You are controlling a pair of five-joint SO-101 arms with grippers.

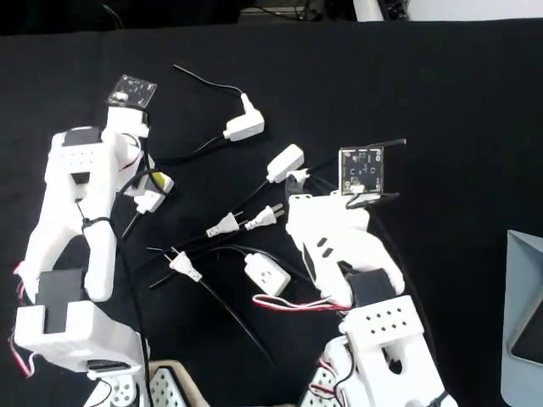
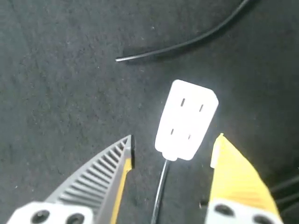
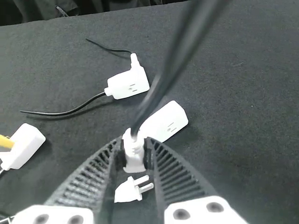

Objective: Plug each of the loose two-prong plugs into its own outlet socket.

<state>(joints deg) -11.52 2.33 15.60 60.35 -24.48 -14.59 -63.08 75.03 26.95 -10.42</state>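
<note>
Left gripper [image 2: 173, 140]: open, with the grey finger [image 2: 112, 163] and the yellow finger [image 2: 229, 172] on either side of the left socket [image 2: 187, 120], neither touching it
Left socket: lies flat on the cloth [image 1: 441, 102] at the left of the table, slots up, its cord running back between the two fingers
Right gripper [image 3: 134, 147]: closed on the held plug [image 3: 132, 156], whose black cord rises up and away from the fingers
Held plug: at mid table, just near of the mid socket [image 3: 163, 121]; I cannot tell whether its prongs touch that socket
Far socket [image 1: 244, 125]: lies beyond the mid socket, a little to the left, apart from both grippers
Near socket [image 1: 267, 273]: lies slots up, just left of the right arm
Loose plug [image 1: 270, 215]: on the cloth just near of the right gripper, prongs pointing right
Second plug [image 1: 225, 226]: just left of the loose plug
Third plug [image 1: 182, 265]: nearer and further left, left of the near socket
Cloth: black, covering the table
</note>
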